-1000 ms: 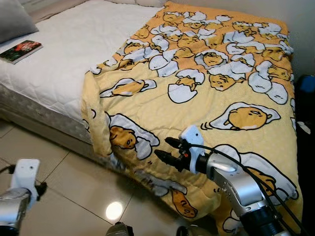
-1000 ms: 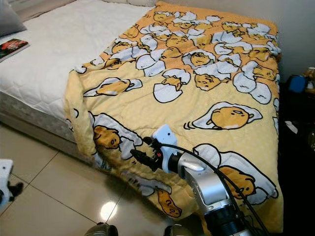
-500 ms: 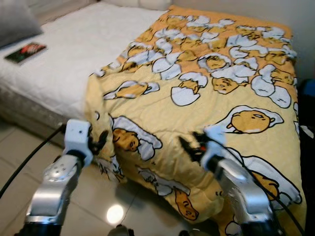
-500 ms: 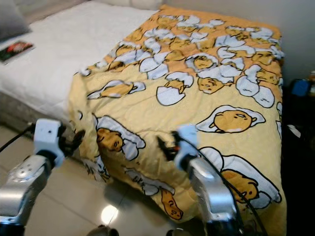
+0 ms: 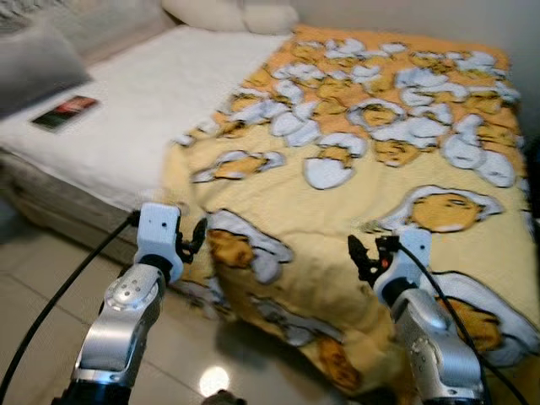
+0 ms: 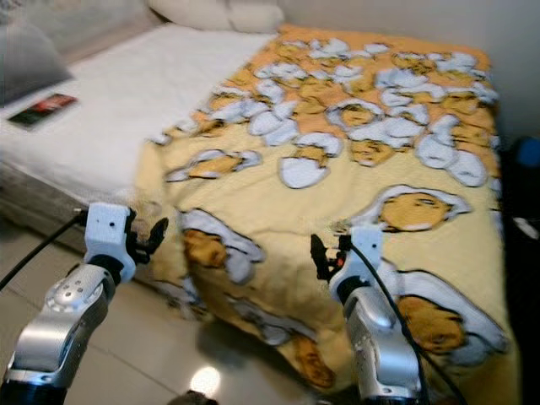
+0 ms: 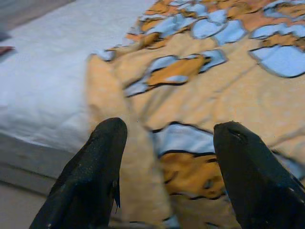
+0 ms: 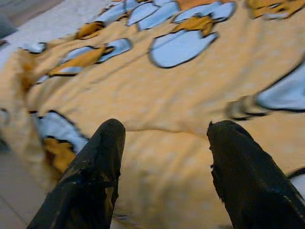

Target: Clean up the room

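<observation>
Yellow blanket (image 5: 354,202) (egg-printed) drapes the bed (image 5: 126,126); left gripper (image 5: 196,239) and right gripper (image 5: 361,256) hover spread wide, holding nothing.

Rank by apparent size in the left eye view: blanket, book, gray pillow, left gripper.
1. The yellow blanket, by far the largest.
2. The gray pillow, partly cut off by the frame edge.
3. The left gripper, much nearer the camera than the book.
4. The book, the smallest.
</observation>
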`<state>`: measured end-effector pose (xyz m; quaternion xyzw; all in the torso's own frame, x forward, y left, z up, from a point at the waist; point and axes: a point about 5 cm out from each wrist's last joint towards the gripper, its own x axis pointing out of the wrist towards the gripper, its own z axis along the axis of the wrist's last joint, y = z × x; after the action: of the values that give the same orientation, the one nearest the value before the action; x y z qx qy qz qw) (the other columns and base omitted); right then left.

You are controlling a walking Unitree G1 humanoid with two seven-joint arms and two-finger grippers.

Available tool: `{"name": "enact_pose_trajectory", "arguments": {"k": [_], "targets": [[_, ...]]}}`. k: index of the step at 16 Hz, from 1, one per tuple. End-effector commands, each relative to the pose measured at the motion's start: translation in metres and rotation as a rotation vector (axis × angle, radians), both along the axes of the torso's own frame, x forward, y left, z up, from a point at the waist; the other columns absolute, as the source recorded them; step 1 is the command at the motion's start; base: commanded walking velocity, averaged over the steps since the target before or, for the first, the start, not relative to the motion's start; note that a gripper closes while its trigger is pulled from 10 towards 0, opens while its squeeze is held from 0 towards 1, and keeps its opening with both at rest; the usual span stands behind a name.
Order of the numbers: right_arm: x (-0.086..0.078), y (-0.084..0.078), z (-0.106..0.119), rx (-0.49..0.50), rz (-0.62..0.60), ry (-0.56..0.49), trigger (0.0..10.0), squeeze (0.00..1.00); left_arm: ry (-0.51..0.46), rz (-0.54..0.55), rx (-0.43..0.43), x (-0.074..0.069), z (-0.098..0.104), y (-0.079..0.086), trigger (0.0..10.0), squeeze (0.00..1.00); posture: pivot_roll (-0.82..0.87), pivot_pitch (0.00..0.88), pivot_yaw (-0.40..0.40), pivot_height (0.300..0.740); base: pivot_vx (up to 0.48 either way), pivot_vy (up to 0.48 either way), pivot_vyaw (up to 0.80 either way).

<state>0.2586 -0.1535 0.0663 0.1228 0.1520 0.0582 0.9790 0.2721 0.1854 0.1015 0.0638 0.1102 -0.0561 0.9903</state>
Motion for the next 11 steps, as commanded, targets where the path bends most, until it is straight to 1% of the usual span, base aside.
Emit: {"name": "enact_pose_trajectory", "arguments": {"k": [1, 5, 8, 10, 11], "targets": [[0.0002, 0.0041, 0.0052, 0.002, 0.002, -0.014, 10.0, 0.00, 0.004, 0.020, 0.011, 0.0002, 0.0004, 0.0023, 10.0, 0.00, -0.09, 0.000, 0.070, 0.740, 0.000, 0.480, -0.41], [0.0001, 0.0060, 0.0030, 0.014, 0.002, -0.002, 10.0, 0.00, 0.005, 0.028, 0.020, 0.0016, 0.0005, 0.0045, 10.0, 0.00, -0.08, 0.000, 0.072, 0.740, 0.000, 0.480, -0.51], [0.0006, 0.0067, 0.0045, 0.020, -0.004, 0.001, 10.0, 0.00, 0.006, 0.024, 0.006, 0.0029, 0.0019, 0.0059, 10.0, 0.00, -0.09, 0.000, 0.079, 0.740, 0.000, 0.480, -0.43], [-0.0016, 0.0069, 0.0021, -0.003, 0.014, 0.019, 10.0, 0.00, 0.015, 0.038, -0.055, 0.0023, 0.0018, 0.0024, 10.0, 0.00, -0.09, 0.000, 0.076, 0.740, 0.000, 0.000, 0.00], [-0.0018, 0.0070, 0.0015, -0.005, 0.017, 0.023, 10.0, 0.00, 0.016, 0.040, -0.056, 0.0021, 0.0018, 0.0021, 10.0, 0.00, -0.09, 0.000, 0.076, 0.740, 0.000, 0.000, 0.00]]}}
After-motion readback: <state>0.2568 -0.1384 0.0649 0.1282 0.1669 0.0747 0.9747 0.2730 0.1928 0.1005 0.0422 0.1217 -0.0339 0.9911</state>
